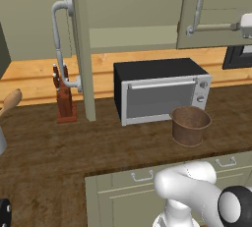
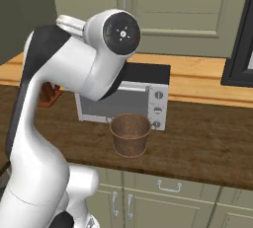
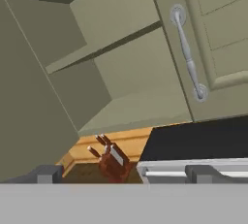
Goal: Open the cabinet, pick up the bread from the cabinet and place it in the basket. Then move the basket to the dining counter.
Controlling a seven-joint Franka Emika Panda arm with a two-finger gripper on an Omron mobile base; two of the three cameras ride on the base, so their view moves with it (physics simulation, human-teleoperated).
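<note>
Kitchen, dark wood-grain table (image 1: 59,147) under an olive wall cabinet (image 3: 121,58). The cabinet's left door (image 1: 81,49) stands swung out toward you, edge-on in the left base view; the right door (image 3: 213,34) is shut. The hand view looks into the open bay: bare shelves, no bread visible there. It may sit higher, deeper, or behind the shut door; you cannot tell from here.

The basket (image 1: 190,124) stands upright on the table, just in front of the toaster oven (image 1: 160,91), near its right end. A knife block (image 1: 64,98) stands to the left, by the open door's lower edge.

Jaws: spread wide, holding nothing; the fingertips (image 3: 47,173) show at the bottom of the hand view, aimed at the cabinet interior.

Risks as you proceed:
- You reach in blind and strike a shelf edge, since the bread is unlocated.
- The open door juts into the arm's sweep; a swing left could clip it or its handle (image 1: 60,44).
- A low retreat could knock the basket over or nudge it against the oven.
- If the bread lies behind the right door, you need its handle (image 3: 189,53), and the arm's elbow (image 2: 113,34) crowds that side.
</note>
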